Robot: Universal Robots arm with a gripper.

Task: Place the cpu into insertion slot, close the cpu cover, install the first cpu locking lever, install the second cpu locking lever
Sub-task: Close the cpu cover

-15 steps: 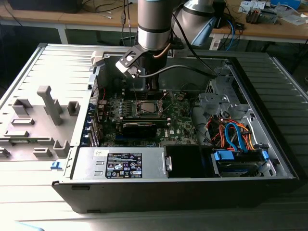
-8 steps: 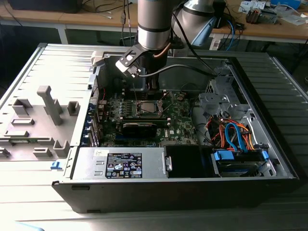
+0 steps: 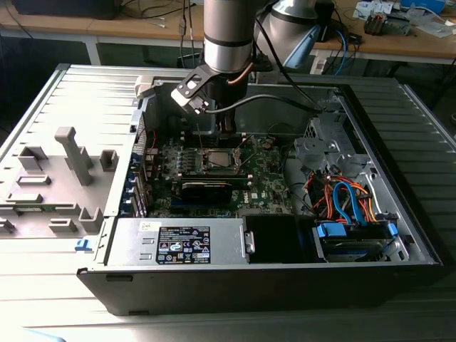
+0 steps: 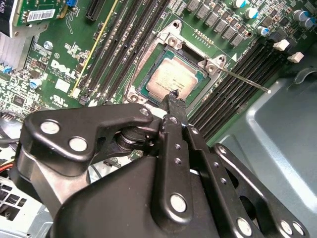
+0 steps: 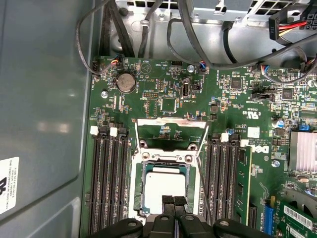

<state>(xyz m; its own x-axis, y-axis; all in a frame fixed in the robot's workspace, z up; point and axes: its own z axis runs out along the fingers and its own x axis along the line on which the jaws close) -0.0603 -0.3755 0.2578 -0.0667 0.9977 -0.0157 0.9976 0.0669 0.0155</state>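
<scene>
The cpu (image 4: 171, 82), a silvery square chip, lies flat in the insertion slot (image 4: 143, 87) on the green board; it is also seen in the first wrist view (image 5: 161, 186) and the exterior view (image 3: 217, 159). The cpu cover (image 5: 171, 122), a thin metal frame, stands swung up at the slot's far side with board showing through its cut-out. A thin locking lever (image 4: 245, 81) sticks out unlatched beside the slot, and a second lever (image 5: 203, 183) runs along the slot's side. My gripper (image 4: 173, 96) is shut, its tips together at the cpu's near edge (image 5: 174, 201).
Black memory slots (image 5: 106, 178) flank the socket on both sides. A card (image 3: 206, 189) lies across the board in front of the socket. Cables (image 5: 148, 29) hang behind the board. The case wall (image 5: 44, 99) is close by, and a drive bay with orange and blue wires (image 3: 349, 203) is on the exterior view's right.
</scene>
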